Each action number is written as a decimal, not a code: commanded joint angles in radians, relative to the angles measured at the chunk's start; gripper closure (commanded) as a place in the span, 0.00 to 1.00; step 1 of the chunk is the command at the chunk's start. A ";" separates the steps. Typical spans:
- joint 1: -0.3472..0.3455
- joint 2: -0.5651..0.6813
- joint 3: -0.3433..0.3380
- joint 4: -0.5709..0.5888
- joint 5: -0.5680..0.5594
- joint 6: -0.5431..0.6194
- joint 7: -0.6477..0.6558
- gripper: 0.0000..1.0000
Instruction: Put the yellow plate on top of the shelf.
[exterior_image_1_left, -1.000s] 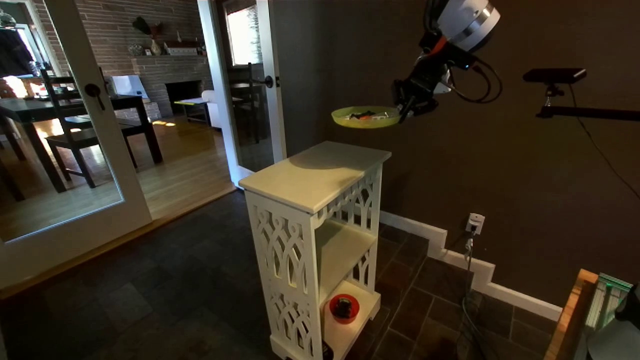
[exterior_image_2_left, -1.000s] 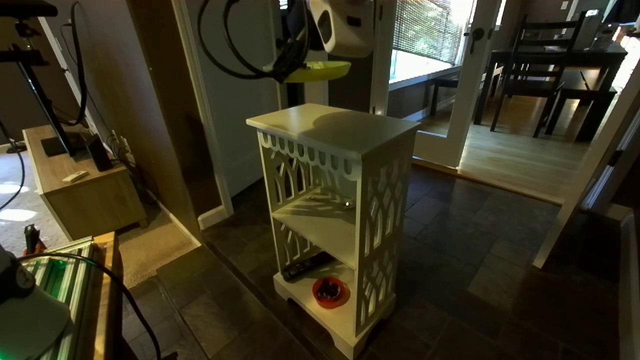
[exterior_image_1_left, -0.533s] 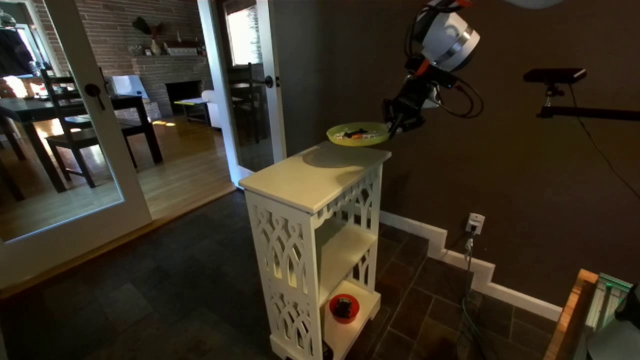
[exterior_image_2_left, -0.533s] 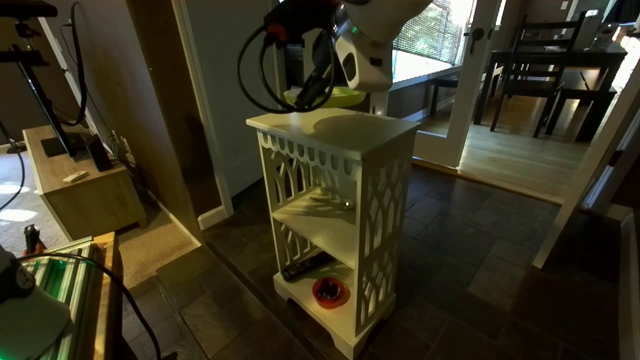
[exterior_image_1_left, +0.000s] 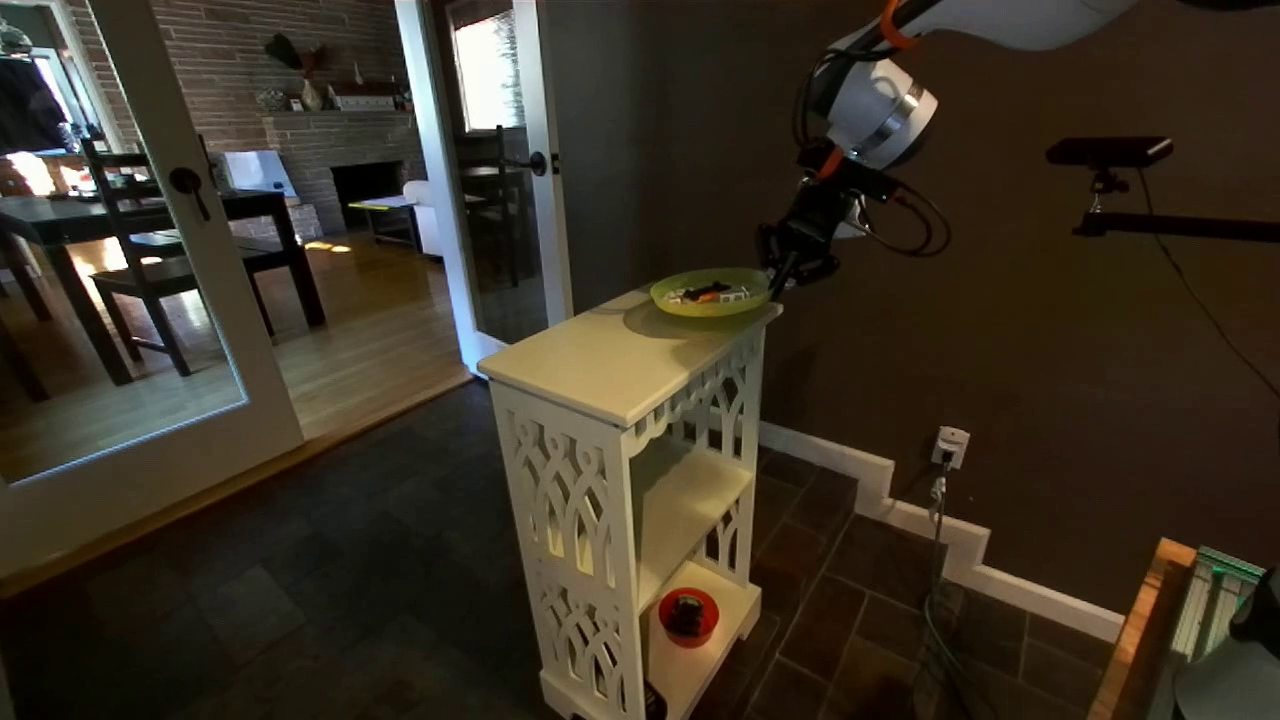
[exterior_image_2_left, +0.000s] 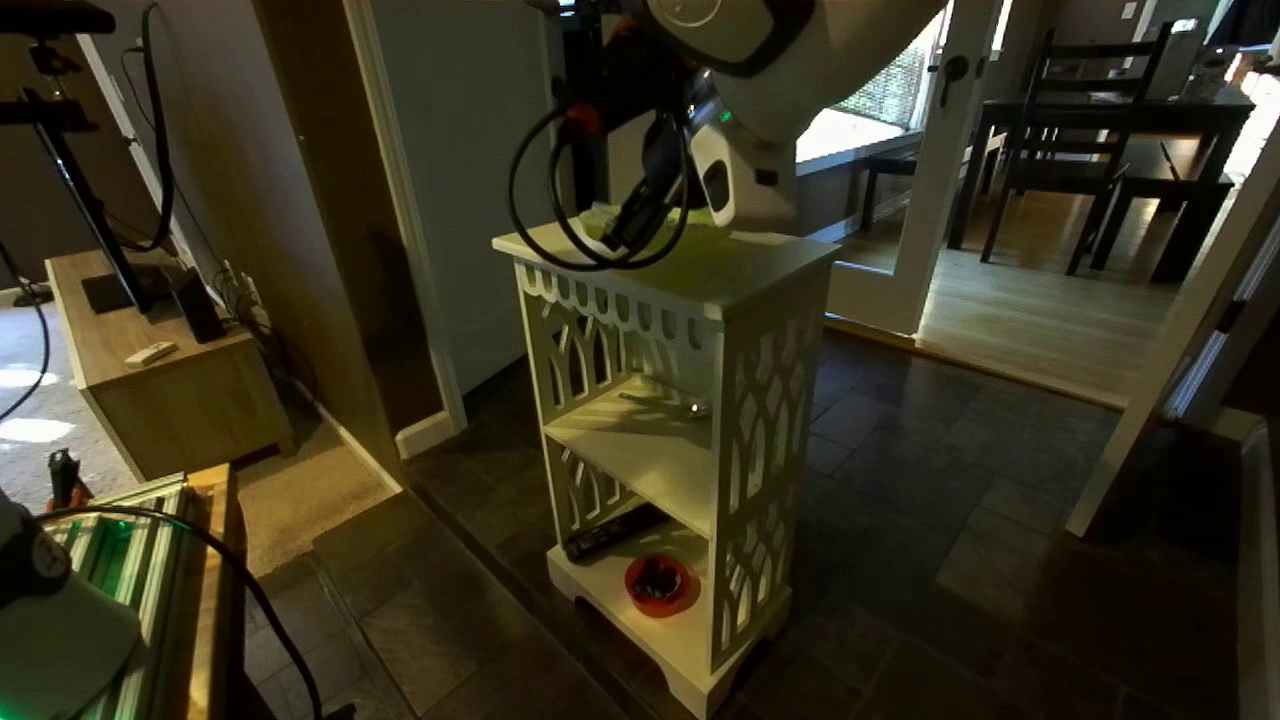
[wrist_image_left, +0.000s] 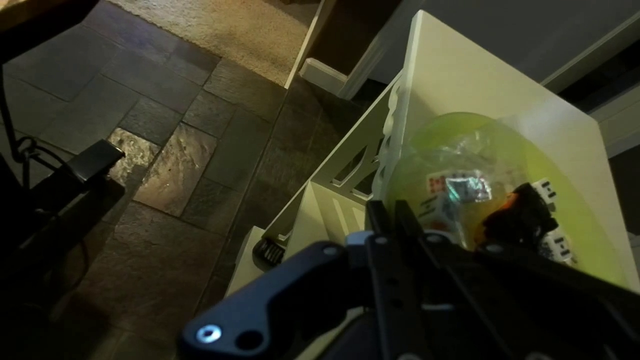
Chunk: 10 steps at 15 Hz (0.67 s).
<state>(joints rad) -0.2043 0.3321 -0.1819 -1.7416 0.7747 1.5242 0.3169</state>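
This is a home. In an exterior view, a white-framed glass door (exterior_image_1_left: 234, 310) gives on to a room with a wooden floor (exterior_image_1_left: 370, 310), a stone-faced wall (exterior_image_1_left: 215, 60), and a fireplace (exterior_image_1_left: 367, 185) whose mantel (exterior_image_1_left: 335, 115) bears a vase (exterior_image_1_left: 311, 97) with leaves (exterior_image_1_left: 284, 50). A dark dining table (exterior_image_1_left: 55, 214) stands there too, with a slat-backed chair (exterior_image_1_left: 165, 278) near it. Daylight comes in behind a window blind (exterior_image_2_left: 893, 88). Slate-like tiles (wrist_image_left: 172, 170) lie underfoot here, and carpet (wrist_image_left: 235, 37) lies just beside them. A low wooden cabinet (exterior_image_2_left: 195, 400) carries a small, pale remote-like object (exterior_image_2_left: 151, 353) and what looks like a screen (exterior_image_2_left: 88, 200), seen nearly edge-on. The white shelf (exterior_image_1_left: 690, 495), with its cut-out lattice sides, is household furniture.
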 joint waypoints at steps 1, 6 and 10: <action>-0.006 0.033 0.001 0.048 0.006 -0.009 -0.003 0.98; -0.013 0.050 0.001 0.098 0.024 -0.001 0.014 0.98; -0.009 0.068 0.008 0.139 0.028 0.007 0.026 0.98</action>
<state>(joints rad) -0.2101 0.3668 -0.1829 -1.6605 0.7756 1.5294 0.3217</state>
